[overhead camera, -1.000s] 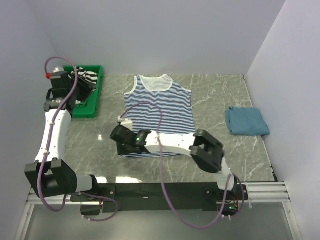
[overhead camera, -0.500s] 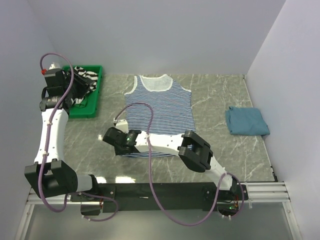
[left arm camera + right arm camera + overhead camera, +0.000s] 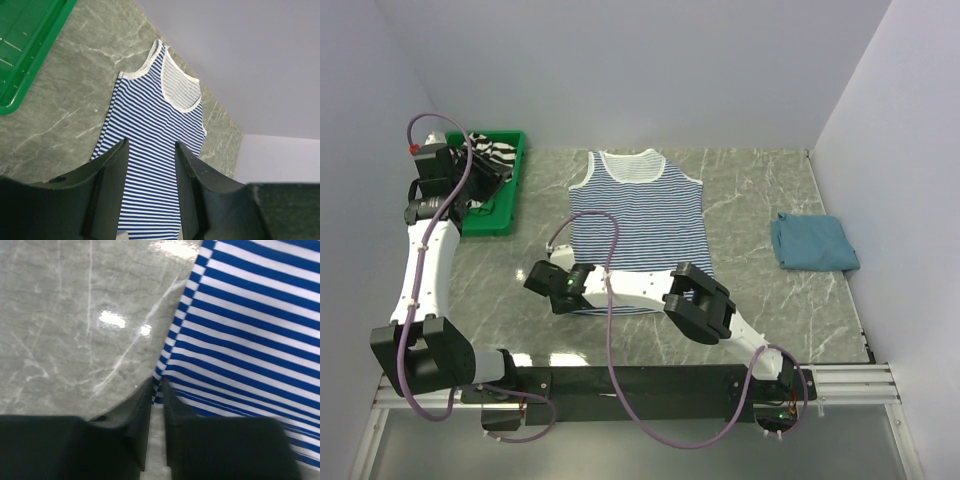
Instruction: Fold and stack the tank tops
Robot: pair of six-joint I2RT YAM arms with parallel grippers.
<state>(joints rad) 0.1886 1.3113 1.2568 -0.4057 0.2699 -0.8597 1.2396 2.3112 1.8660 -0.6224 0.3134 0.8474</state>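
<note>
Blue-and-white thin stripes mark the striped tank top (image 3: 640,225), which lies flat and unfolded in the middle of the table (image 3: 750,190). Its neck points toward the far edge, with white binding at the neck and armholes.

Only the overhead view shows the other two. The teal tank top (image 3: 812,243) sits folded near the right edge. The black-and-white tank top (image 3: 492,152) is bunched in the green bin (image 3: 498,222) at the far left corner, partly hidden by the left arm.

The right wrist view shows the right gripper (image 3: 156,382) at the striped top's near left hem corner. Its jaws are a narrow slit apart, and whether cloth sits between them cannot be told.

The left wrist view shows the left gripper (image 3: 151,145) held above the table, jaws fairly wide and holding nothing. The bin is cut off at that picture's edge.
</note>
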